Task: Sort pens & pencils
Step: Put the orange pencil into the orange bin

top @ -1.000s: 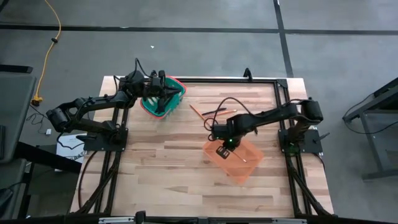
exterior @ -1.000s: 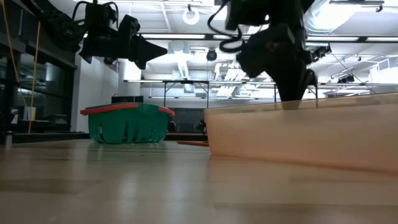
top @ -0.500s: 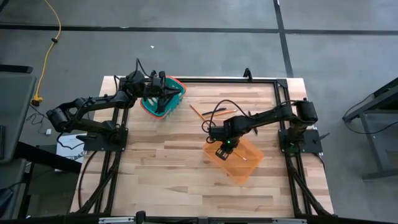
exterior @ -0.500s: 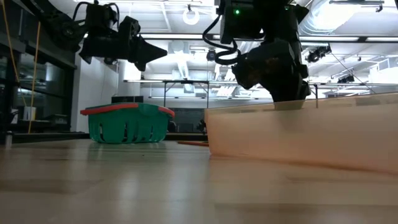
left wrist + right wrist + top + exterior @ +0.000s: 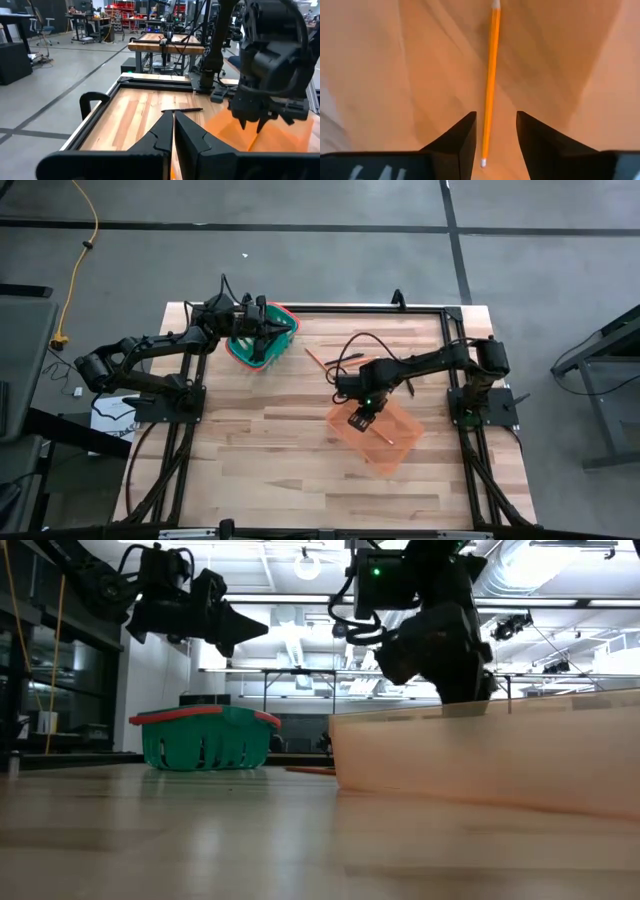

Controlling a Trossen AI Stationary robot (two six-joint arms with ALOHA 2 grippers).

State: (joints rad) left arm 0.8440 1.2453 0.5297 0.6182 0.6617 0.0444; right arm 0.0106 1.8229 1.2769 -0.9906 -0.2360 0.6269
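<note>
High view: your right gripper (image 5: 358,420) sits just right of centre, over the near-left edge of the orange basket (image 5: 400,445). A pencil (image 5: 381,437) lies inside it. Your left gripper (image 5: 272,333) hangs over the green basket (image 5: 285,320), upper left. One pen (image 5: 343,360) and two more pencils lie on the table (image 5: 250,440) between the baskets, and another pen further right.

Low view: green basket left of centre, orange basket wall at right.

Left wrist view: fingers (image 5: 160,134) pressed together, empty.

Right wrist view: fingers (image 5: 462,137) spread, the pencil lying free between them.
</note>
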